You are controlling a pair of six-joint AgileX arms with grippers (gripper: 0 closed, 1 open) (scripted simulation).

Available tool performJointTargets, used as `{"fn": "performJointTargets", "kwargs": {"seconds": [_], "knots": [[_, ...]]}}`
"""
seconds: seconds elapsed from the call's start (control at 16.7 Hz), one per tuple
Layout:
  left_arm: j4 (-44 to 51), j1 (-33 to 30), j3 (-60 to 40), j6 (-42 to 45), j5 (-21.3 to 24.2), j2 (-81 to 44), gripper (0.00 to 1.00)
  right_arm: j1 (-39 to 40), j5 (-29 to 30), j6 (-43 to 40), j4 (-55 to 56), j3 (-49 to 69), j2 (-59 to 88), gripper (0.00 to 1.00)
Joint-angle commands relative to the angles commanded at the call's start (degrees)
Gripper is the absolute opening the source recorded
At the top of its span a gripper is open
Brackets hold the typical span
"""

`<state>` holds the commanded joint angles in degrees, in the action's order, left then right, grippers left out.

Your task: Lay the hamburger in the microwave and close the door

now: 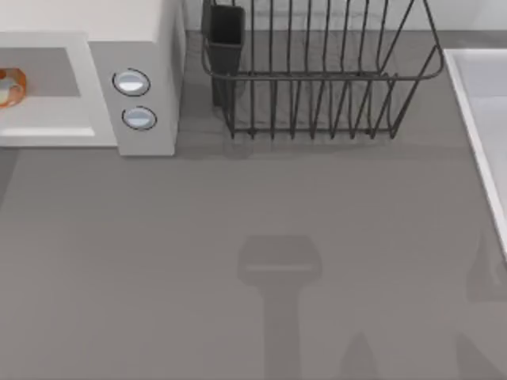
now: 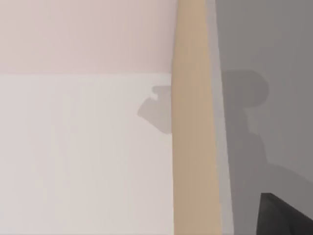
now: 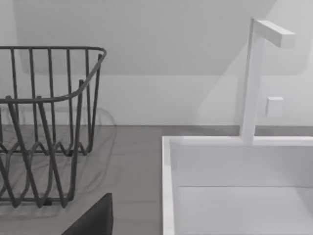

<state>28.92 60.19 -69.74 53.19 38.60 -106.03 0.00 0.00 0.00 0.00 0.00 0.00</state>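
Note:
The white microwave (image 1: 150, 32) stands at the table's back left, its grey control panel carrying two round knobs (image 1: 131, 81). Its cavity is open toward the front. The hamburger (image 1: 9, 87), small and orange-brown, lies on the grey cavity floor, cut off by the top view's left edge. The door is out of view. A dark part of my left gripper (image 2: 286, 218) shows low in the left wrist view, over grey table beside a tan strip. A dark part of my right gripper (image 3: 93, 220) shows between the rack and the sink.
A dark wire dish rack (image 1: 317, 71) with a dark cup holder (image 1: 224, 36) stands at the back middle. A white sink (image 1: 483, 119) runs along the right side, with its faucet (image 3: 254, 78) at the wall. Arm shadows fall on the grey table (image 1: 158, 261).

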Motion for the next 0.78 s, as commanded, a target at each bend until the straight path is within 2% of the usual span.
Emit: {"fn": "performJointTargets", "kwargs": {"seconds": [0.24, 0.54, 0.78], "knots": [[-6.69, 0.18, 4.68, 0.21, 0.1, -1.92, 0.0, 0.0, 0.0, 0.0, 0.0, 0.0, 0.0, 1.0], [-6.79, -0.05, 4.9, 0.05, 0.07, -1.55, 0.0, 0.0, 0.0, 0.0, 0.0, 0.0, 0.0, 1.0], [-9.73, -2.86, 11.01, -2.97, -1.3, 3.49, 0.0, 0.0, 0.0, 0.0, 0.0, 0.0, 0.0, 1.0]]}}
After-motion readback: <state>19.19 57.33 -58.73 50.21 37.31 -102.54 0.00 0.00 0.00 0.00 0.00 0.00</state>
